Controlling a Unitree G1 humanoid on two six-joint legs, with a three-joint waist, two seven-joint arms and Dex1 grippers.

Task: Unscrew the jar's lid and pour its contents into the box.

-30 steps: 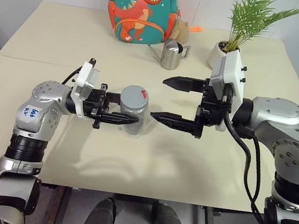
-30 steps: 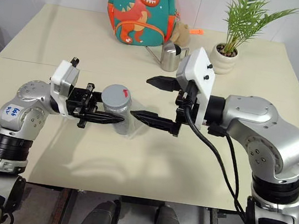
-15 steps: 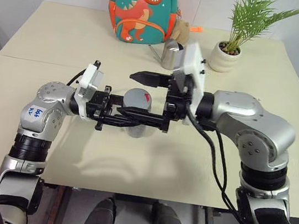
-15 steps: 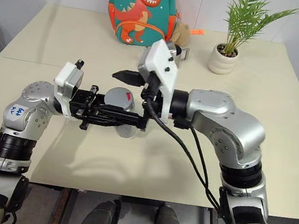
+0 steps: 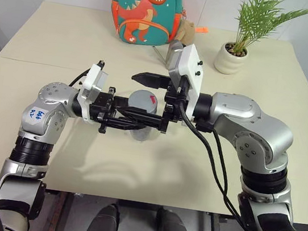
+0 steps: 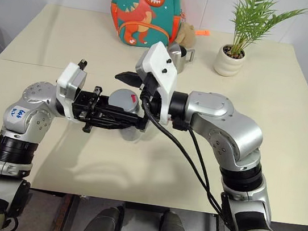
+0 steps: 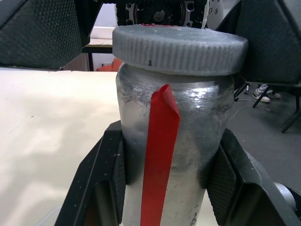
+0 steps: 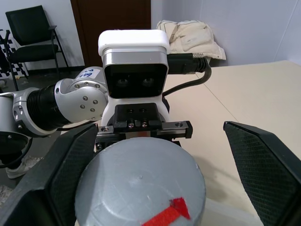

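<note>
One jar (image 5: 141,116) with one lid (image 5: 143,101), one backpack (image 5: 148,10), one watering can (image 5: 175,50), one potted plant (image 5: 240,41), two pincers.

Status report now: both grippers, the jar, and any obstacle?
Left gripper shut on jar. Right gripper open, fingers either side of lid, not gripping. Lid on. Nothing in the way.
</note>
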